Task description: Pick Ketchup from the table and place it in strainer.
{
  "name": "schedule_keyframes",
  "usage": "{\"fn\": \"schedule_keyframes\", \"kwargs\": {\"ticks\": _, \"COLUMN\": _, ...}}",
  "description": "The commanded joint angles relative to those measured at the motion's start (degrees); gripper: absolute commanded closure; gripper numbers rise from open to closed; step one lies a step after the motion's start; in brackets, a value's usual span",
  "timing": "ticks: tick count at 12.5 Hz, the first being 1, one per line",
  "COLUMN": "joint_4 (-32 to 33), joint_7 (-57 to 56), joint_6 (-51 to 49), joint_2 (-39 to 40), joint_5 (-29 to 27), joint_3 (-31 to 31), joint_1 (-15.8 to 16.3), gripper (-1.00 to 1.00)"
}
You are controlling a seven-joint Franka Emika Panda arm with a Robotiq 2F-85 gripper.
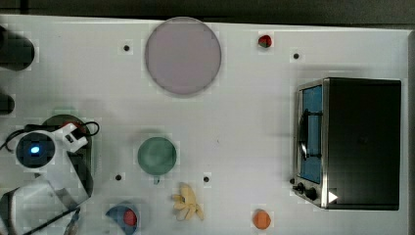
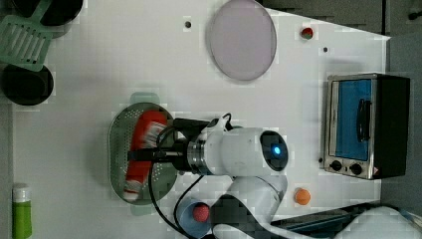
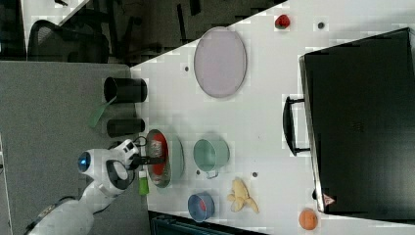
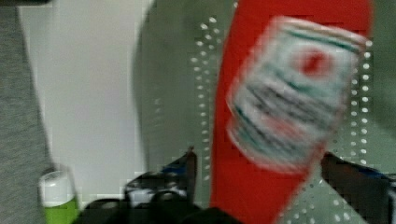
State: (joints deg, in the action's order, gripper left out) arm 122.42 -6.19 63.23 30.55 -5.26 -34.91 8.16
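The ketchup [image 2: 143,149] lay on its side inside the strainer [image 2: 117,149]. My gripper [image 4: 259,170] hung over it, fingers spread either side of the bottle, not clamping it.

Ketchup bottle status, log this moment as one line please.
ketchup bottle: lying in strainer | gripper: over bottle, jaws open either side | task: bottle in strainer, gripper not yet withdrawn

Glossy red plastic ketchup [image 4: 261,140] lies in perforated strainer [image 4: 187,84].
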Motion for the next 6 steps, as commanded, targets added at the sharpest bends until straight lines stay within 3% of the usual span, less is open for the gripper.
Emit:
{"fn": "schedule_keyframes", "kwargs": {"ticks": 1, "joint_4": -3.0, "joint_7": 4.4, "joint_6": 1.0, "joint_2": -3.7, "joint_5": 0.0, "joint_3": -0.1, "joint_1": -0.4, "gripper": -1.0}}
{"fn": "schedule_keyframes", "kwargs": {"ticks": 3, "joint_4": -4.0, "joint_7": 10.5, "joint_6": -2.5, "joint_2": -8.4, "joint_5": 0.0, "joint_3": -0.3, "joint_1": -0.5, "gripper": -1.0}}
{"fn": "schedule_keyframes", "kwargs": {"ticks": 6, "joint_4": -5.8, "joint_7": 13.3, "joint_6": -17.1, "joint_2": -18.7, "joint_5": -0.1, "joint_3": 0.5, "joint_1": -2.0, "gripper": -1.0}}
